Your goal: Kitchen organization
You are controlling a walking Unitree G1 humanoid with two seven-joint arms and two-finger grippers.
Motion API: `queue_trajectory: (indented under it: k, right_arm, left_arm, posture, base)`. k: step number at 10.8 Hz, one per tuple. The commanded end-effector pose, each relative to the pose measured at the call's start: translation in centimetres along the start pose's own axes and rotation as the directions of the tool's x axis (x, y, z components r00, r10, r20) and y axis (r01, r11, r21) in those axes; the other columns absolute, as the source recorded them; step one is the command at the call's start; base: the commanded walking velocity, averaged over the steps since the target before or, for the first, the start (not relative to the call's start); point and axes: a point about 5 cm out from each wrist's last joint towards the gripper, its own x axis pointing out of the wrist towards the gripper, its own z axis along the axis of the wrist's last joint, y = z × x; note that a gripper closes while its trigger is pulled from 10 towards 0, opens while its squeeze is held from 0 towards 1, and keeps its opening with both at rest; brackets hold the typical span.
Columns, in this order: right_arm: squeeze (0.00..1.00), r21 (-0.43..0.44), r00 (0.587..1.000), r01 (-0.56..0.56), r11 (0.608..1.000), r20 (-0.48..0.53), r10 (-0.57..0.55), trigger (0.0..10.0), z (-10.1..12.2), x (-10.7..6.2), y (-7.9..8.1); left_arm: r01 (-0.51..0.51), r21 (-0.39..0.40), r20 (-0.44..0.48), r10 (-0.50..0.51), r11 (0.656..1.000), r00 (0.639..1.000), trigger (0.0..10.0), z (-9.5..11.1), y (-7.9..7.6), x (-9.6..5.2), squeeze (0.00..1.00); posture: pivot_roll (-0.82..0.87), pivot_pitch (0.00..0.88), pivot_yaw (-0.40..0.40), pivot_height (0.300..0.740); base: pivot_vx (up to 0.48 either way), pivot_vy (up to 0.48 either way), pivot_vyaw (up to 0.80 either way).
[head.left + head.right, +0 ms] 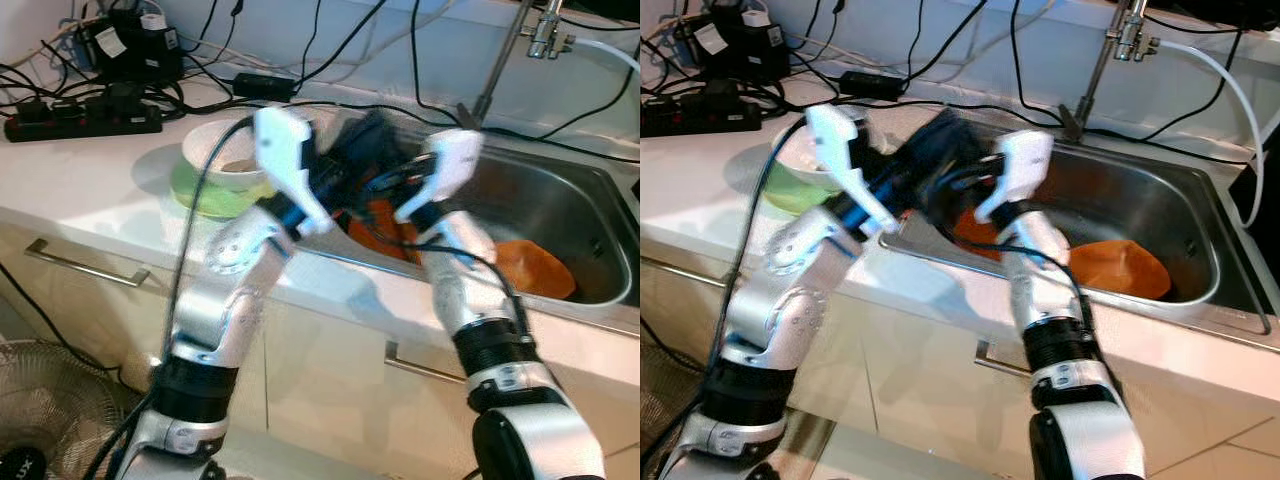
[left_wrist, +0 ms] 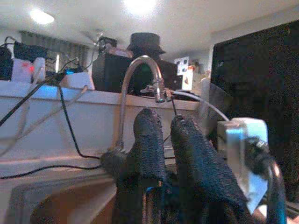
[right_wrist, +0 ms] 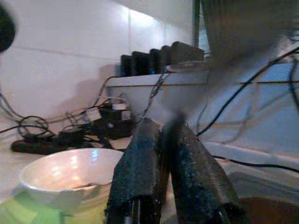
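White worktop (image 1: 90, 170) with steel sink (image 1: 560, 215) at 3 o'clock, power strip (image 1: 80, 118) at 10 o'clock; left pincer (image 2: 169, 140) and right pincer (image 3: 163, 144) nearly closed, left one empty, right one holding a thin grey utensil.

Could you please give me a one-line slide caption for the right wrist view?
Right claw held near a white bowl on the counter, power strip and cables behind.

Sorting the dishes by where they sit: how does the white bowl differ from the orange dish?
The white bowl stands upright on the countertop, stacked on a green plate; the orange dish lies down inside the steel sink. The white bowl looks deeper, the orange dish shallower and tilted. Neither is held by a gripper.
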Motion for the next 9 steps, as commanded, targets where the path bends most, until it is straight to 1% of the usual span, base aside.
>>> queue_trajectory:
  k: [1, 2, 3, 4, 5, 6, 7, 8, 9]
  right_arm:
    - [0.0, 0.001, 1.0, 0.018, 1.0, 0.015, -0.018, 0.0, 0.3, -0.1, -0.4]
    - [0.0, 0.001, 1.0, 0.02, 1.0, 0.013, -0.02, 0.0, 0.2, -0.2, -0.4]
    - [0.0, -0.001, 0.999, 0.052, 0.999, -0.002, -0.052, 0.0, -0.1, -0.3, -0.8]
    - [0.0, 0.0, 0.994, 0.108, 0.994, -0.029, -0.108, 0.0, -0.4, -0.5, -1.8]
    - [0.0, 0.002, 0.99, 0.132, 0.991, -0.046, -0.131, 0.0, -0.7, -0.6, -2.3]
    - [0.0, -0.02, 0.982, 0.166, 0.986, -0.084, -0.167, 0.0, -1.1, -0.9, -3.0]
    - [0.0, -0.041, 0.974, 0.196, 0.98, -0.106, -0.2, 0.0, -1.3, -1.0, -3.7]
    - [0.0, -0.098, 0.959, 0.233, 0.967, -0.144, -0.246, 0.0, -1.3, -1.1, -4.8]
    - [0.0, -0.135, 0.949, 0.243, 0.961, -0.171, -0.264, 0.0, -1.3, -1.1, -5.4]
  left_arm:
    - [-0.001, -0.001, -0.003, 0.001, 1.0, 1.0, 10.0, 0.0, -0.2, 0.1, 1.0]
    - [-0.001, -0.003, -0.001, 0.001, 1.0, 1.0, 10.0, 0.1, -0.2, 0.1, 1.0]
    - [-0.003, -0.005, 0.012, 0.003, 1.0, 1.0, 10.0, 0.4, -0.1, 0.0, 1.0]
    - [-0.013, -0.004, 0.023, 0.013, 1.0, 1.0, 10.0, 0.7, 0.1, -0.2, 1.0]
    - [-0.031, -0.004, 0.026, 0.031, 1.0, 0.999, 10.0, 0.8, 0.4, -0.5, 1.0]
    - [-0.069, 0.01, 0.004, 0.069, 0.998, 0.998, 10.0, 0.5, 0.9, -1.1, 0.0]
    - [-0.088, 0.023, -0.017, 0.088, 0.996, 0.996, 10.0, 0.2, 1.2, -1.6, 0.0]
    - [-0.092, 0.069, -0.101, 0.098, 0.993, 0.99, 10.0, -1.0, 1.6, -2.6, 0.0]
    - [-0.07, 0.107, -0.182, 0.088, 0.992, 0.979, 10.0, -2.1, 1.6, -3.4, 0.0]
  posture:
    - [0.24, 0.019, -0.053, 0.74]
    - [0.24, 0.019, -0.053, 0.74]
    - [0.24, 0.02, -0.054, 0.74]
    - [0.24, 0.021, -0.057, 0.74]
    - [0.24, 0.021, -0.057, 0.74]
    - [0.24, 0.023, -0.058, 0.74]
    - [0.24, 0.022, -0.059, 0.74]
    - [0.25, 0.023, -0.061, 0.74]
    - [0.24, 0.024, -0.062, 0.74]
  base:
    - [0.0, 0.0, 0.0]
    - [0.0, 0.0, 0.0]
    - [0.0, 0.0, 0.0]
    - [0.0, 0.0, 0.0]
    - [0.0, 0.0, 0.0]
    - [0.0, 0.0, 0.0]
    - [0.0, 0.0, 0.0]
    - [0.0, 0.0, 0.0]
    - [0.0, 0.0, 0.0]
